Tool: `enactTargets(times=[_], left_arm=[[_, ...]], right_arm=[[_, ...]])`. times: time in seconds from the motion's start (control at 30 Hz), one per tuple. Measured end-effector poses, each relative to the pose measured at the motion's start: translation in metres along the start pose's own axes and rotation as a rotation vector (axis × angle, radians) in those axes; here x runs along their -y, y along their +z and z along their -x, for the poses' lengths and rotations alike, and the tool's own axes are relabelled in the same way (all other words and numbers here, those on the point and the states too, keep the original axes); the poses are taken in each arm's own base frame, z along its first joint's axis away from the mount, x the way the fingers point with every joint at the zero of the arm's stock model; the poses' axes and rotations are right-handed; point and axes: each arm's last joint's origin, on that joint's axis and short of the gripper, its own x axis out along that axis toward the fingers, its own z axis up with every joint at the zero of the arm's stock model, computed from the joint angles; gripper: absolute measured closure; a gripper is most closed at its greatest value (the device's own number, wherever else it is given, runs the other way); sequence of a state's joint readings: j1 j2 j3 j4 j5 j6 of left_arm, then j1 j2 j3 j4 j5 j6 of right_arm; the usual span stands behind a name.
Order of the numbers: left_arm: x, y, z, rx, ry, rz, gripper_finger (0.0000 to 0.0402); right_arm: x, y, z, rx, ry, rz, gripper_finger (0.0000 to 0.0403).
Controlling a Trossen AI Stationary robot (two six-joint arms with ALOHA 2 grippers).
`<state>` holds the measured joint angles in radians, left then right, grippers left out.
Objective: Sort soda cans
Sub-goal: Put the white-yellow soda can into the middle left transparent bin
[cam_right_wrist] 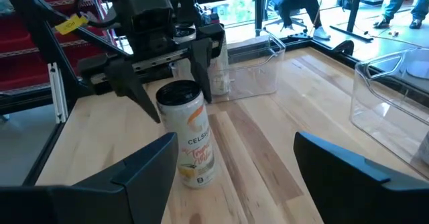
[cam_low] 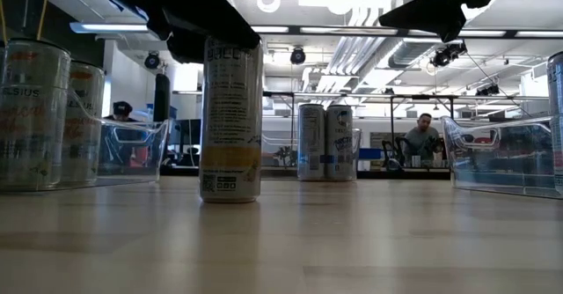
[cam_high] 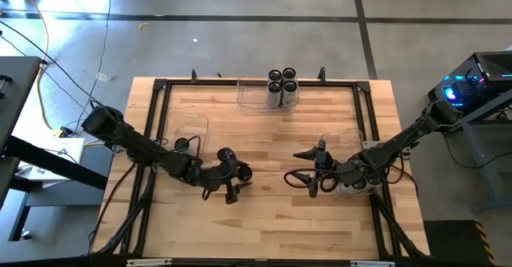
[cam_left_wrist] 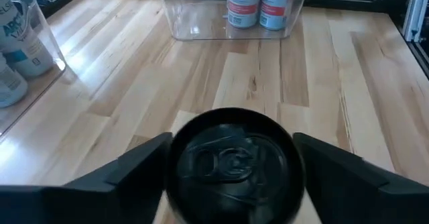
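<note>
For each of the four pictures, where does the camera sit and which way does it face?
High view: above, looking down on the table, both arms, four cans in the far bin.
Low view: at tabletop height, facing the room; the lone can, arms overhead.
Left wrist view: behind the left gripper, fingers flanking that can.
Right wrist view: behind the right gripper, facing the left arm.
All share that can.

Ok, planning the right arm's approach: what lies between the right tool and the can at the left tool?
Nothing: the high view shows bare tabletop between the right tool and that can at the left tool; the right wrist view agrees.
</note>
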<state>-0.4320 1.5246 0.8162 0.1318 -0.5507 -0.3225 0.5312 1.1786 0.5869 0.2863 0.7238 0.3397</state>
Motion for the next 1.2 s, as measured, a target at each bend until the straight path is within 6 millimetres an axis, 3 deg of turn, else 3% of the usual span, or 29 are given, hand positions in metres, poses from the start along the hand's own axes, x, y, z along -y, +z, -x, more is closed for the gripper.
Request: enactTargets(times=[0.13,0.37,0.53,0.67,0.77,0.97,1.1,1.2], left_arm=[[0.000,0.005,0.003,0.005,-0.010,0.006,0.0157],[-0.001,0.046,0.025,0.016,0.011,0.015,0.0157],[-0.019,0.096,0.072,-0.004,0.184,-0.013,0.0157],[-0.050,0.120,0.117,-0.016,0.353,0.031,0.0157],[-0.076,0.118,0.146,-0.017,0.466,0.108,0.0157],[-0.113,0.089,0.185,-0.055,0.673,0.225,0.0157],[-0.126,0.071,0.198,-0.059,0.771,0.280,0.0157],[-0.129,0.058,0.196,-0.055,0.780,0.336,0.0157]], right_arm=[[0.000,0.000,0.000,0.000,0.000,0.000,0.0111],[0.000,0.000,0.000,-0.004,-0.001,0.003,0.0111],[0.000,-0.001,0.000,-0.009,-0.002,0.008,0.0111],[0.000,-0.002,0.000,-0.014,-0.004,0.012,0.0111],[0.001,-0.002,0.000,-0.015,-0.004,0.015,0.0111],[0.001,-0.003,0.000,-0.025,-0.007,0.026,0.0111],[0.001,-0.003,0.000,-0.026,-0.008,0.025,0.0111],[0.001,-0.003,0.000,-0.025,-0.008,0.024,0.0111]])
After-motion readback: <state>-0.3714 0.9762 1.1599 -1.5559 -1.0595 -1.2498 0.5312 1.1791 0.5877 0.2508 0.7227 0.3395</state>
